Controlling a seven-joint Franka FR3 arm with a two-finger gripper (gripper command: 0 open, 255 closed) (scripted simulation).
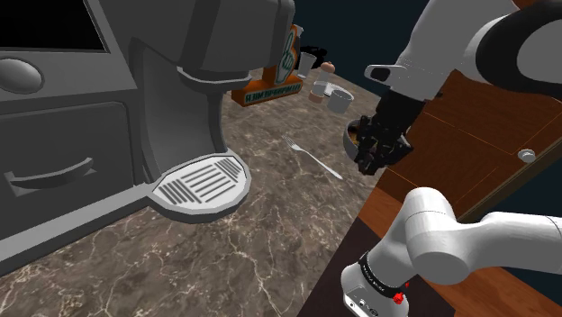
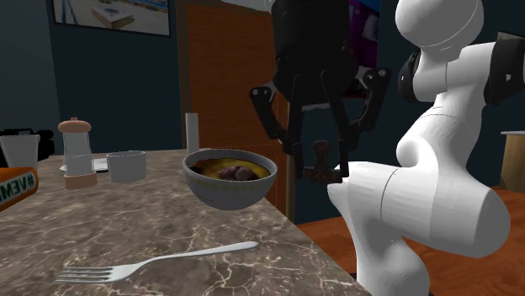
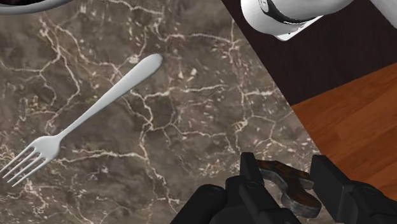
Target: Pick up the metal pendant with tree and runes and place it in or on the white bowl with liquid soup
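While clamped in pincer [image 2: 320, 166], carried clear of tabletop [image 2: 126, 227]. Locate pendant [image 3: 289, 183] btwn both fingers [image 3: 252, 179], w/ contact on each side. Read pincer state as closed onto pendant. Note dark, rusty-brown metal look w/ lobed edge; engraving too small to read.

Ref. landmark for all pos.: bowl [image 2: 229, 192].

- Pincer + pendant: just beside bowl on second ext. view's right, outside rim, approx. level w/ bowl wall, not touching it. Placed about over tabletop edge nearest bowl, per wrist view.
- Bowl itself: pale grey-white, upright, close to tabletop edge. Holds yellow-brown liquid w/ dark purple lumps.
- Fork [image 2: 160, 261]: flat on marble-pattern tabletop, near bowl toward second ext. view's lower left, apart from it. Handle end nearest bowl, tines away.
- Cup [image 2: 126, 166]: grey, upright, near bowl on second ext. view's left.
- Grinder [image 2: 77, 151]: farther from bowl than cup, same side.
- Coffee machine [image 1: 180, 81]: grey, well apart from bowl on shoulder view's left.
- Floor [image 3: 350, 108]: wood-look, beyond tabletop edge on pincer's side of bowl.
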